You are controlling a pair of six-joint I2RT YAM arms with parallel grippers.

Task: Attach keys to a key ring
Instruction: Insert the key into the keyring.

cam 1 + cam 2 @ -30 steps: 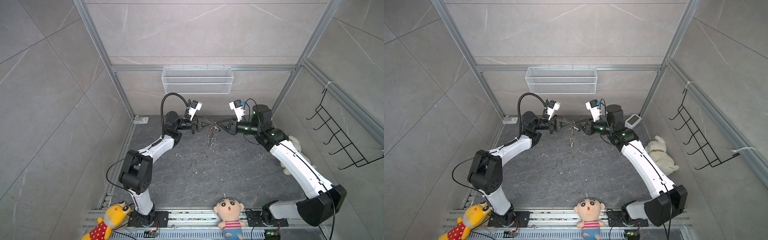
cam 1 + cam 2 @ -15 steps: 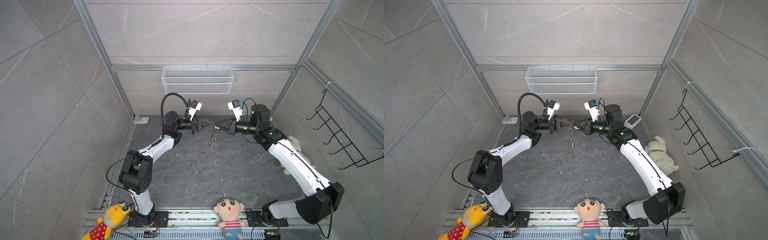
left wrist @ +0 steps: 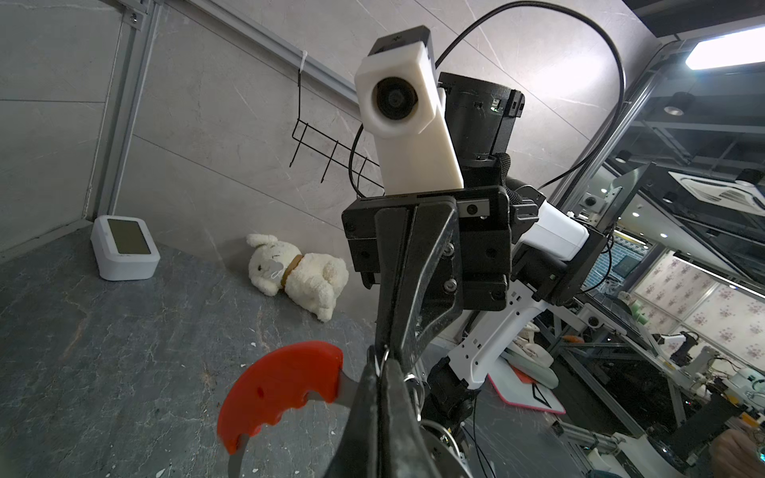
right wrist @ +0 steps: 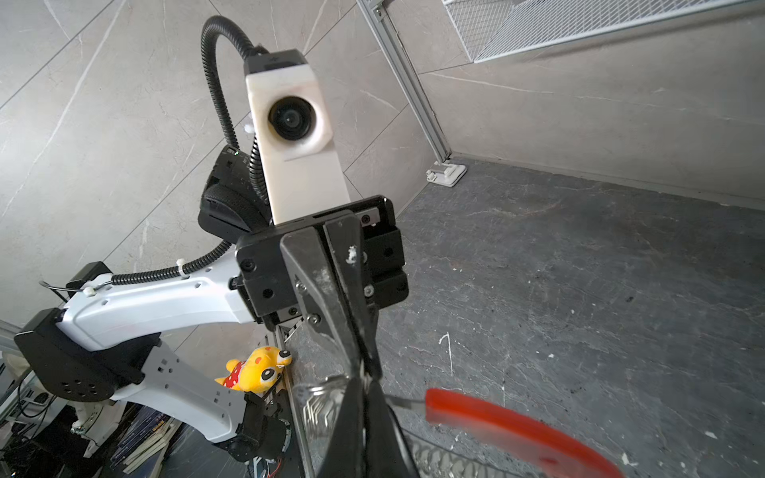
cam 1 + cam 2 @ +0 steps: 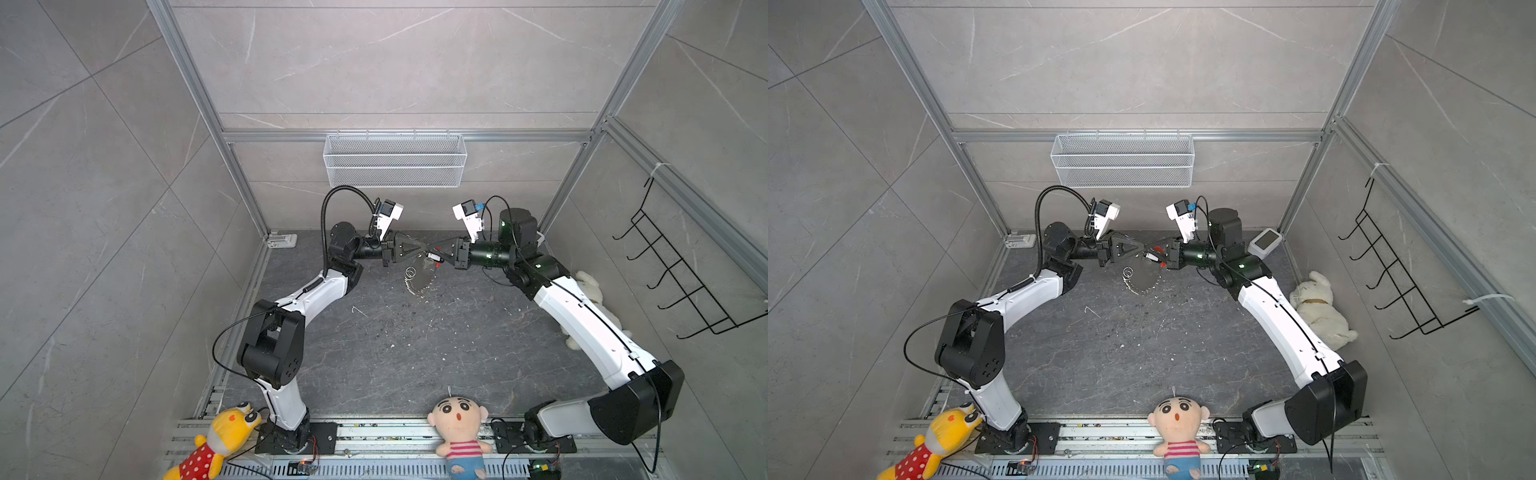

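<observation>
Left wrist view: key ring (image 3: 281, 383) in closed left claw (image 3: 378, 374).

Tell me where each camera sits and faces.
Top views: high overhead, looking down at the tabletop; left arm and right arm show whole.
Left wrist: behind the left gripper, facing the right gripper and white plush animal.
Right wrist: behind the right gripper, facing the left gripper and yellow plush toy.
Shared: both wrist views catch the half-red key ring.

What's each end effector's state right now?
Left end effector: closed, holding the key ring by the band beside its red strip.
Right end effector: closed, apparently pinching the same key ring right next to it.
</observation>
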